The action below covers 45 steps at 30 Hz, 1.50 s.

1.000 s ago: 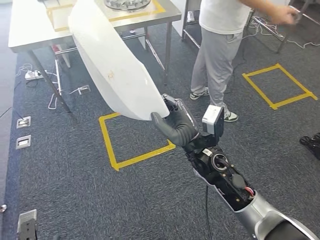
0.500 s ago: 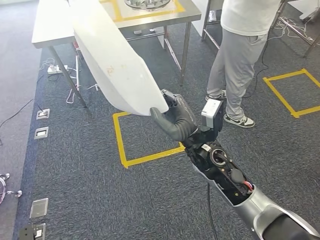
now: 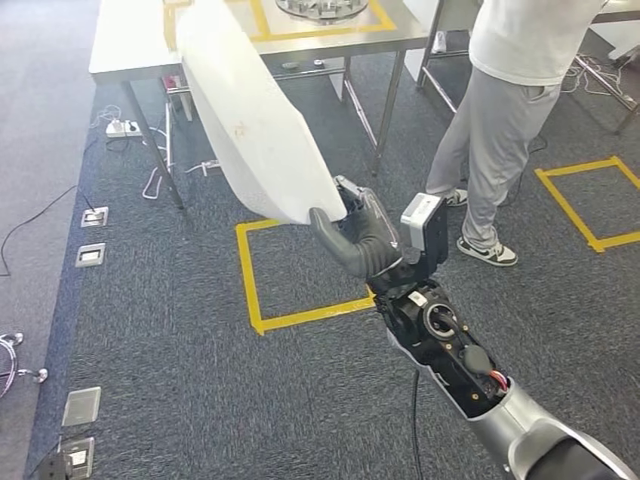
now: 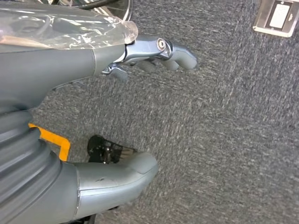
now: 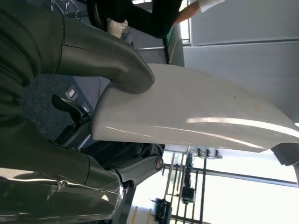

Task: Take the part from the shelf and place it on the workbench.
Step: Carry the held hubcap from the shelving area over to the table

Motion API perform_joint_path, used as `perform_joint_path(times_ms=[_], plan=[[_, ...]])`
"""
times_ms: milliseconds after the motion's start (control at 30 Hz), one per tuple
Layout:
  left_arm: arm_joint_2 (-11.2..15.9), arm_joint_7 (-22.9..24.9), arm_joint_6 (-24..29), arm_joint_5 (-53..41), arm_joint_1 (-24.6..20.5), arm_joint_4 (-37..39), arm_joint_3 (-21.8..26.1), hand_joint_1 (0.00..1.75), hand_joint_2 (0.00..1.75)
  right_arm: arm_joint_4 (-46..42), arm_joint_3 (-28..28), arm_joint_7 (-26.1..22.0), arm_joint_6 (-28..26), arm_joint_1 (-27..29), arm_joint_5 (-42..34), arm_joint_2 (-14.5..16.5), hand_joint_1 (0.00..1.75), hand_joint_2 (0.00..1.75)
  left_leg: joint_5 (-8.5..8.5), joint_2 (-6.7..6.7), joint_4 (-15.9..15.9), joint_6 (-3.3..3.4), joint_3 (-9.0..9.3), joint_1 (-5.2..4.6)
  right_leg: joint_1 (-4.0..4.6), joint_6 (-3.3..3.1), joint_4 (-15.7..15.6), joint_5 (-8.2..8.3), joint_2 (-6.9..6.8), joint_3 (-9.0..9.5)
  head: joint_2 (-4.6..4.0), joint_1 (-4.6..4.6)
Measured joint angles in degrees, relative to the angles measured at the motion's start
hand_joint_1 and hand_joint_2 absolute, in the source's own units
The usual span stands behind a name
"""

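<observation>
Ahead stands the workbench (image 3: 128, 45) — person (image 3: 513, 70) beside it — right hand (image 3: 361, 240) grips the white part (image 3: 249, 120), left hand (image 4: 105, 116) empty, fingers apart

Glossy smooth white part (image 3: 249, 120); matt steel workbench (image 3: 136, 45); rough carpet (image 3: 166, 360).

The silver right arm (image 3: 483, 385) reaches forward, its dark right hand (image 3: 361, 238) gripping the white curved panel's near end. The grey left hand (image 4: 105, 116) hangs with fingers apart.
</observation>
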Motion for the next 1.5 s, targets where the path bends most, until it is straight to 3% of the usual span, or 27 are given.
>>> perform_joint_path(times_ms=[67,133,167,200,233,300,367,433,533,600,667,700,733,800,833,867,933,1033,1067,1167,1233,1267,1300,1367,1400,1433,1500], plan=[[0.0,-0.1,0.0,0.0,0.0,0.0,0.0,0.00,1.75,-0.3,-0.2,0.0,-0.1,0.3,0.1,-0.1,1.75,1.75,-0.21,0.01,-0.3,0.64,0.73,0.30,-0.04,0.36,5.1,-2.52,0.37,-2.38,0.00,0.45],[0.0,-0.2,0.0,0.0,0.1,0.0,0.0,0.00,1.75,-0.5,-0.3,0.0,0.2,0.8,0.1,-0.2,1.75,1.75,-0.61,-0.03,-0.3,1.02,1.28,0.17,-0.01,0.28,14.0,-5.73,0.73,-6.96,0.00,0.79],[0.0,-0.2,0.0,0.0,0.1,0.0,0.0,0.00,1.75,-0.6,-0.4,0.0,0.3,1.2,0.1,-0.2,1.75,1.75,-0.84,-0.11,-0.3,1.05,1.58,0.10,0.01,0.26,17.2,-6.28,0.81,-8.91,0.00,0.84],[0.0,-0.2,-0.1,0.0,0.2,0.0,0.0,0.00,1.75,-0.7,-0.4,0.0,0.4,1.5,0.1,-0.3,1.75,1.75,-1.12,-0.23,-0.3,1.01,1.96,0.07,0.02,0.21,18.2,-5.65,0.85,-9.91,0.00,0.86],[0.0,-0.2,-0.1,0.0,0.2,0.0,0.0,0.00,1.75,-0.7,-0.4,0.1,0.5,1.7,0.0,-0.3,1.75,1.75,-1.44,-0.38,-0.2,0.87,2.44,0.07,0.01,0.10,16.6,-3.81,0.86,-9.67,0.00,0.91],[0.0,-0.2,-0.2,-0.1,0.3,0.0,0.0,0.00,1.75,-0.9,-0.5,0.1,0.7,1.9,-0.2,-0.3,1.75,1.75,-2.21,-0.66,-0.2,0.40,3.49,0.13,0.01,-0.22,8.7,1.21,0.98,-6.66,0.00,1.02],[0.0,-0.2,-0.2,-0.2,0.3,0.0,0.0,0.00,1.75,-1.2,-0.7,0.1,0.9,1.9,-0.3,-0.4,1.75,1.75,-2.76,-0.86,-0.2,-0.23,3.85,0.01,0.22,-0.44,2.4,3.39,1.27,-3.79,0.00,0.91],[0.0,-0.2,-0.2,-0.2,0.2,0.0,0.0,0.00,1.75,-1.5,-0.8,0.1,0.9,2.0,-0.4,-0.4,1.75,1.75,-2.91,-0.97,-0.3,-0.90,3.78,-0.07,0.54,-0.74,1.2,2.91,1.45,-3.10,0.00,0.68],[0.0,-0.2,-0.2,-0.3,0.2,0.0,0.0,0.00,1.75,-1.9,-1.0,0.1,0.9,2.0,-0.4,-0.5,1.75,1.75,-3.96,-0.62,1.2,-1.93,3.43,0.13,0.28,-1.72,0.5,2.48,1.46,-1.97,0.00,0.46],[0.0,-0.2,-0.2,-0.4,0.0,0.0,0.0,0.00,1.75,-2.1,-1.1,0.0,0.9,1.9,-0.4,-0.5,1.75,1.75,-6.16,-0.24,8.1,-2.36,-0.34,0.20,0.21,-2.29,0.2,1.91,1.37,-0.96,0.00,-0.01],[0.0,-0.1,-0.1,-0.4,0.1,0.0,0.0,0.00,1.75,-2.2,-1.2,0.1,1.0,2.0,-0.4,-0.5,1.75,1.75,-7.81,-0.17,16.2,-2.52,-6.04,0.23,0.32,-2.52,0.2,1.12,1.31,-0.19,0.00,-0.20],[0.0,-0.1,-0.1,-0.4,0.2,0.0,0.0,0.00,1.75,-2.2,-1.2,0.1,1.0,2.1,-0.4,-0.5,1.75,1.75,-7.18,-0.17,17.8,-2.47,-7.89,0.23,0.37,-2.55,0.2,0.66,1.33,0.30,0.00,-0.20],[0.0,-0.1,0.0,-0.5,0.4,0.0,0.0,0.00,1.75,-2.2,-1.2,0.1,1.0,2.1,-0.4,-0.5,1.75,1.75,-5.32,-0.16,17.0,-2.31,-8.51,0.21,0.43,-2.54,0.2,0.15,1.37,0.93,0.00,-0.21],[0.0,0.0,0.0,-0.6,0.4,0.0,0.0,0.00,1.75,-2.2,-1.2,0.1,1.0,2.1,-0.4,-0.5,1.75,1.75,0.57,-0.08,9.2,-1.60,-6.44,0.01,0.51,-2.42,0.1,-1.05,1.41,2.44,0.00,-0.25],[0.1,0.0,0.1,-0.7,0.4,0.0,0.0,0.00,1.75,-2.2,-1.3,0.1,1.0,2.1,-0.4,-0.5,1.75,1.75,2.45,0.04,5.2,-1.16,-4.75,-0.26,0.64,-2.22,0.0,-1.67,1.40,2.92,-0.01,-0.32],[0.1,0.0,0.1,-0.7,0.3,0.0,0.0,0.00,1.75,-2.3,-1.3,0.1,1.0,2.0,-0.4,-0.5,1.75,1.75,3.20,0.19,2.2,-0.78,-3.35,-0.53,0.67,-1.95,-0.1,-2.22,1.40,3.22,-0.01,-0.41],[0.2,0.0,0.2,-0.7,0.2,0.0,0.0,0.00,1.75,-2.5,-1.3,0.2,1.1,2.0,-0.4,-0.5,1.75,1.75,1.99,0.42,0.2,-0.24,-1.93,-0.89,0.77,-1.26,-0.5,-2.78,1.35,3.95,-0.01,-0.58],[0.2,0.0,0.2,-0.8,0.2,0.0,0.0,0.00,1.75,-2.6,-1.4,0.2,1.1,2.0,-0.4,-0.6,1.75,1.75,0.82,0.25,-0.8,0.59,-0.06,-0.54,0.73,-0.38,0.8,-3.52,1.23,4.90,-0.01,-0.49],[0.2,0.0,0.2,-0.8,0.2,0.0,0.0,0.00,1.75,-2.7,-1.5,0.2,1.1,1.9,-0.4,-0.6,1.75,1.75,0.46,0.15,-1.0,0.82,0.73,-0.42,0.71,-0.17,3.3,-4.20,1.22,3.68,-0.02,-0.32],[0.1,0.1,0.2,-1.2,0.1,0.0,0.0,0.00,1.75,-2.7,-1.7,0.2,1.1,2.3,-0.4,-0.8,1.75,1.75,-1.15,-0.05,-1.2,1.14,2.77,-0.30,0.69,0.25,14.7,-8.15,1.26,-4.02,-0.01,0.09],[0.0,0.3,0.2,-1.3,0.2,0.0,0.0,0.00,1.75,-2.7,-1.8,0.2,1.1,2.7,-0.4,-1.0,1.75,1.75,-2.58,-0.31,-1.2,1.03,4.60,-0.26,0.63,0.35,16.7,-9.81,1.25,-7.50,0.00,0.29],[0.0,0.4,0.2,-1.4,0.2,0.0,0.0,0.00,1.75,-2.7,-1.8,0.2,1.1,2.9,-0.4,-1.1,1.75,1.75,-3.40,-0.44,-1.2,0.89,5.74,-0.24,0.56,0.32,14.7,-8.69,1.25,-8.01,0.00,0.46],[-0.1,0.4,0.2,-1.4,0.2,0.0,0.0,0.00,1.75,-2.7,-1.8,0.2,1.1,3.0,-0.4,-1.2,1.75,1.75,-4.26,-0.51,-1.2,0.72,6.84,-0.22,0.47,0.23,11.5,-5.77,1.24,-7.98,0.00,0.61],[-0.3,0.6,0.1,-1.6,0.1,0.0,0.0,0.00,1.75,-2.7,-1.9,0.2,0.9,3.3,-0.5,-1.4,1.75,1.75,-5.88,-0.64,-0.9,0.21,8.45,-0.32,0.45,-0.11,4.9,2.22,1.11,-7.87,-0.01,0.58],[-0.4,0.7,0.1,-1.8,0.0,0.0,0.0,0.00,1.75,-2.8,-2.0,0.3,0.8,3.7,-0.6,-1.4,1.75,1.75,-6.56,-0.69,-0.8,-0.15,8.78,-0.37,0.59,-0.46,3.1,4.90,1.15,-7.75,-0.01,0.35],[-0.4,0.8,0.1,-2.0,-0.1,0.0,0.0,0.00,1.75,-3.0,-2.1,0.4,0.7,4.0,-0.8,-1.5,1.75,1.75,-6.95,-0.73,-0.7,-0.50,8.99,-0.35,0.80,-0.89,2.4,5.98,1.18,-7.69,-0.02,0.21],[-0.5,1.0,0.1,-2.3,-0.4,0.0,0.0,0.00,1.75,-3.6,-2.4,0.5,0.4,4.6,-0.9,-1.5,1.75,1.75,-7.04,-0.72,0.0,-1.10,8.87,-0.19,0.97,-1.74,2.3,5.33,1.42,-6.85,-0.01,0.26]])
